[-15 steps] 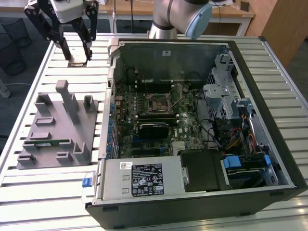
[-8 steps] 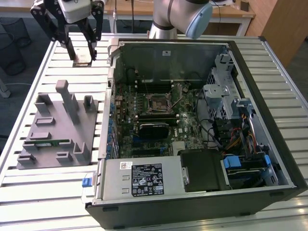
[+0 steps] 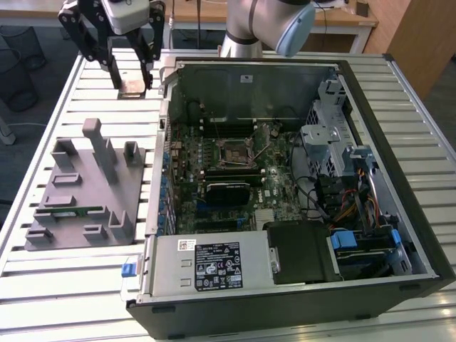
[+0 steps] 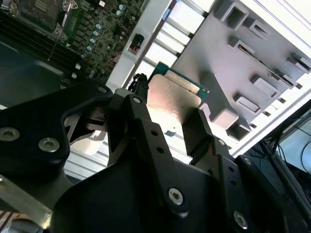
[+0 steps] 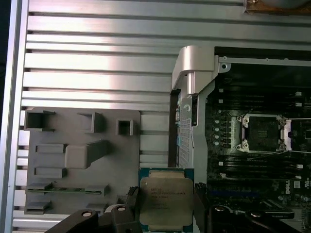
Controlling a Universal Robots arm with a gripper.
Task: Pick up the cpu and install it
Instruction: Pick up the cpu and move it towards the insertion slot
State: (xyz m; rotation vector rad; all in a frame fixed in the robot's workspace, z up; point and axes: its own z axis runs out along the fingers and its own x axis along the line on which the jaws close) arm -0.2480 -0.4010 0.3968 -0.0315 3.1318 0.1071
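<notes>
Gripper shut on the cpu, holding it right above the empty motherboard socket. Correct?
Not above the socket. The gripper is shut on the cpu but holds it outside the case, over the slatted table near the grey fixture. The exterior view shows this. The socket is empty.

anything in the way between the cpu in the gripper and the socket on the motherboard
The gripper holds the cpu outside the computer case, whose side wall stands between it and the socket. The socket itself looks open and empty. Nothing else visible blocks the way.
</notes>
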